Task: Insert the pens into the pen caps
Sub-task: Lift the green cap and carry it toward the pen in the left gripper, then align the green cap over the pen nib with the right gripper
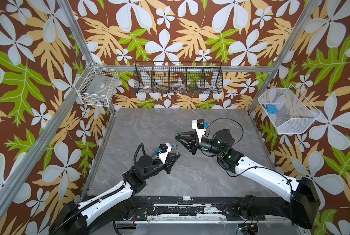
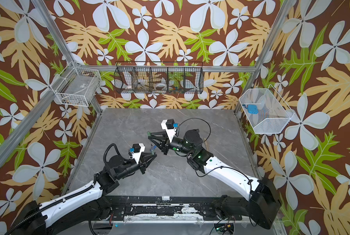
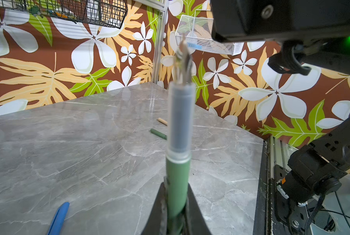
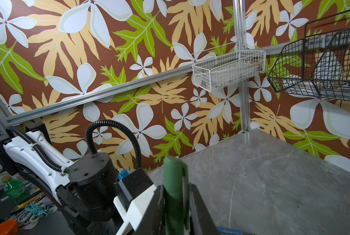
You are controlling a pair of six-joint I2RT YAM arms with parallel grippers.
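Green pen (image 3: 177, 173) is clamped in the left end effector (image 3: 177, 190), barrel btwn the jaws, clear grip section & metal nib sticking out past the tips. In both top views the pen (image 1: 176, 151) (image 2: 152, 150) is held above the desk (image 1: 149, 126). Right end effector (image 4: 177, 188) is clenched on a green cap (image 4: 175, 177), also seen at its tips in a top view (image 1: 176, 133). Pen & cap are near each other, not touching. Lying on the desk: a green piece (image 3: 158, 133) and a tan piece (image 3: 162, 121) close together, both partly hidden, and a blue piece (image 3: 59, 217) well apart from them; pen or cap, can't tell.
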